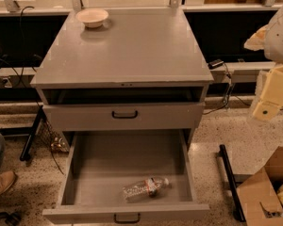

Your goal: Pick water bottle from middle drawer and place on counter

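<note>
Water bottle [145, 188] low-left of jaws

You get warm, dim light from above: soft glare on the table [132, 51] toward its far edge, deep shadow under its front edge, and your tool [265, 111], brightly lit, hanging beyond the right edge.

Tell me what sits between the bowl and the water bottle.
Camera view, from bowl to water bottle: bare counter, a dark slot, the upper drawer, then bare floor of the open middle drawer. The end effector hangs off to their right.
</note>
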